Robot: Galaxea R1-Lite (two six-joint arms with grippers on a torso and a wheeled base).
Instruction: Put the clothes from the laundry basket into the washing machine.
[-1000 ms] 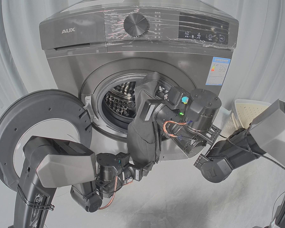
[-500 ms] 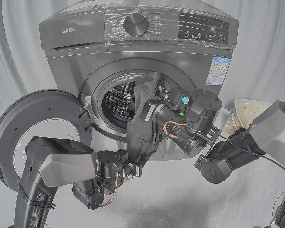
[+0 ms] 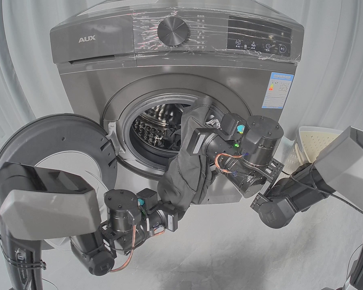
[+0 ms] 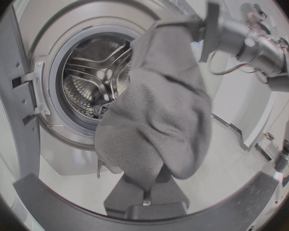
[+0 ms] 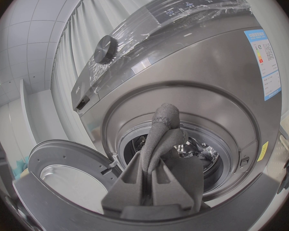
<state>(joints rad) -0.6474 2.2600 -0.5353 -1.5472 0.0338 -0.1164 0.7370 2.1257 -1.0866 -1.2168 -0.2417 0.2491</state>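
Curtains (image 3: 343,41) back the washing machine (image 3: 92,81), dark clothes (image 4: 101,110) inside; left claw (image 4: 146,193) and right claw (image 5: 147,174) pinch a floppy grey cloth (image 3: 189,170) at its 4 o'clock.

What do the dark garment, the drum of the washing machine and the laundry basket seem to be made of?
The garment looks like soft matte fabric, maybe fleece or knit: it sags, folds, looks fuzzy. The drum looks like polished metal, likely stainless steel: bright reflections, embossed pattern. The laundry basket is probably pale rigid plastic: smooth rim, rows of small holes.
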